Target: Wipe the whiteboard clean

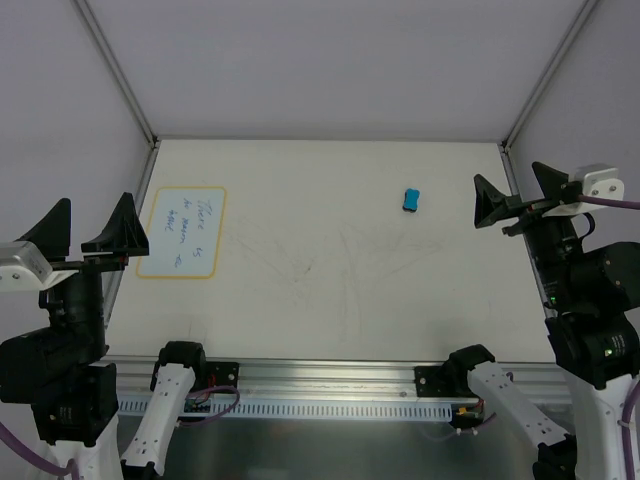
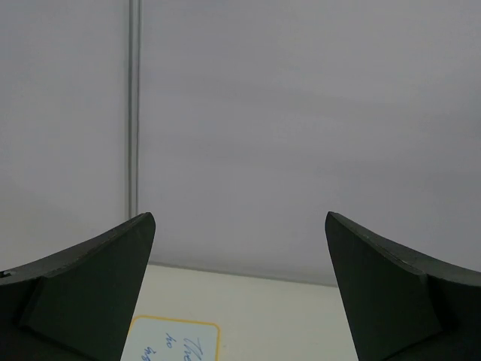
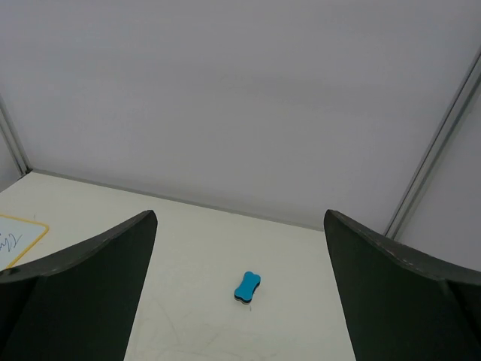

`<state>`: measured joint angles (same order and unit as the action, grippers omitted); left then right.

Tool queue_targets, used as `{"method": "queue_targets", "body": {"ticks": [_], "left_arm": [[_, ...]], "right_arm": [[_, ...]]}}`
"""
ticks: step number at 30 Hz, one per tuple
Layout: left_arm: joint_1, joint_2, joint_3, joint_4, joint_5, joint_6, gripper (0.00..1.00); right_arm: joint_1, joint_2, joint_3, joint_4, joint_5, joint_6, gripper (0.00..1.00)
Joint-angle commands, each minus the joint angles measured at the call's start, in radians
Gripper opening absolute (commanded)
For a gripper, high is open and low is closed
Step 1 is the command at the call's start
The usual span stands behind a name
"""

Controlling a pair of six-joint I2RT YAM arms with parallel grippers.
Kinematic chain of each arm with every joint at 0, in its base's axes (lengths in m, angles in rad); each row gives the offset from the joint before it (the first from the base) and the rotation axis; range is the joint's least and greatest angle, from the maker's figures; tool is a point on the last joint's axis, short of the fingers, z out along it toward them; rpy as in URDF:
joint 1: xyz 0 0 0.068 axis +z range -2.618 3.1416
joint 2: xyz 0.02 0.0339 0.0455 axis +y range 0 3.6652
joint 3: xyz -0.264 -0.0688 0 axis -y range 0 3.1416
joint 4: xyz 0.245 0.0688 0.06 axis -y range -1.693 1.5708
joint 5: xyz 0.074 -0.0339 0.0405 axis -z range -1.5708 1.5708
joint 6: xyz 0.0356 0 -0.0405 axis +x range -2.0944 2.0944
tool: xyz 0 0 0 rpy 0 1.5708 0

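Whiteboard [image 1: 182, 232] near left claw [image 1: 93, 215], far from right claw [image 1: 510, 192].

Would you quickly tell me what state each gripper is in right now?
Left gripper: open, holding nothing.
Right gripper: open, holding nothing.

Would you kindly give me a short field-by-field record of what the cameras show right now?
whiteboard: flat on the table's left side, blue handwriting not yet erased
eraser: small blue block, far right part of the table, apart from the board
left gripper: open, empty, at the left edge near the board
right gripper: open, empty, at the right edge
table: cream, faint scribbles
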<state>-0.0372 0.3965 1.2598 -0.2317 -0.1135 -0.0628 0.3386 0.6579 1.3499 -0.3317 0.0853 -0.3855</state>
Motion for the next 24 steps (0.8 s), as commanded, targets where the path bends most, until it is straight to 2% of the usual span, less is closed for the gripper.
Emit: {"method": "queue_targets", "body": {"ticks": [1,10,15,21,24], "left_arm": [[0.010,-0.010,0.000,0.015,-0.009,-0.009,0.99],[0.010,0.037,-0.088,-0.024,0.004,-0.081,0.99],[0.010,0.119,-0.183,-0.043,0.058,-0.153,0.99],[0.010,0.375,-0.244,-0.063,0.084,-0.273,0.99],[0.010,0.583,-0.240,-0.061,0.080,-0.310,0.99]], "right_arm": [[0.007,-0.014,-0.011,0.059,-0.004,0.013,0.99],[0.007,0.031,-0.089,0.060,-0.096,0.088,0.99],[0.005,0.084,-0.188,0.056,-0.162,0.233,0.99],[0.005,0.143,-0.365,0.049,-0.157,0.370,0.99],[0.007,0.144,-0.434,0.049,-0.163,0.411,0.99]]}}
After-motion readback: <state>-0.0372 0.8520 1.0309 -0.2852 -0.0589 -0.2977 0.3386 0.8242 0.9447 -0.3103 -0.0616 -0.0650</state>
